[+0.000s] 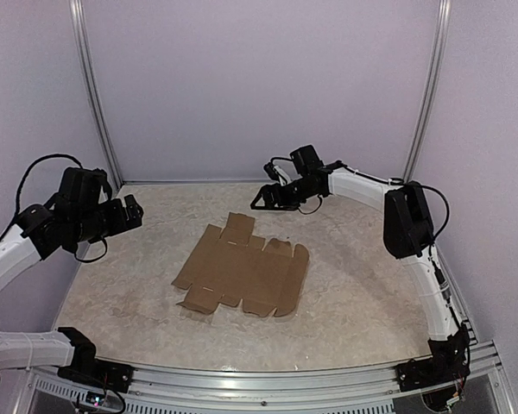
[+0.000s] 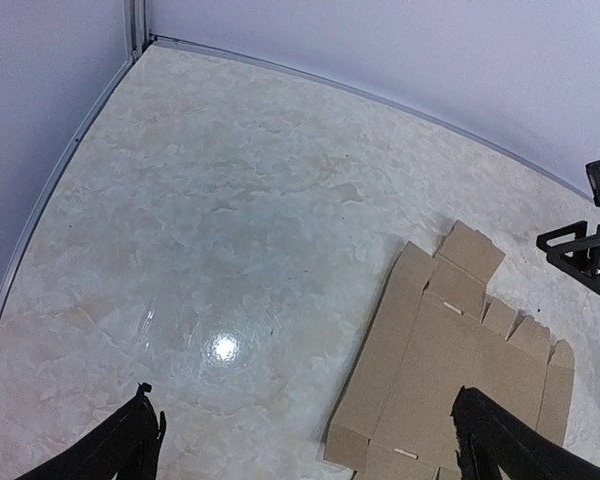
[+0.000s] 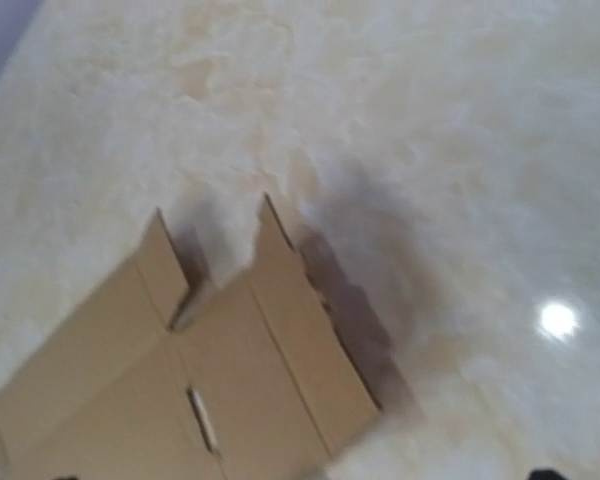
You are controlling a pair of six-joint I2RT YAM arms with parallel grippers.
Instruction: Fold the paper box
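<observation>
Main worry from here: the paper box (image 1: 242, 272) is a flat die-cut sheet on a smooth, shiny table (image 1: 371, 293). I reckon any sideways nudge at a flap just skates the whole thing away instead of creasing it. Getting a finger under an edge looks fiddly too, since most of it lies flush and only a couple of tabs seem to lift a bit. My right wrist feed is also smeared, so I'd be judging contact on that side half blind

Positions: the sheet sits mid-frame in the top view with nothing touching it. The left gripper (image 1: 136, 212) hangs at the left of the frame, off the table and well apart from the sheet. In its own wrist view the fingers (image 2: 130, 445) are spread wide, and the sheet shows at lower right, partly behind one finger. The right gripper (image 1: 261, 200) hovers just above the sheet's upper edge in the frame, near the top tab. Its fingers are wide open
</observation>
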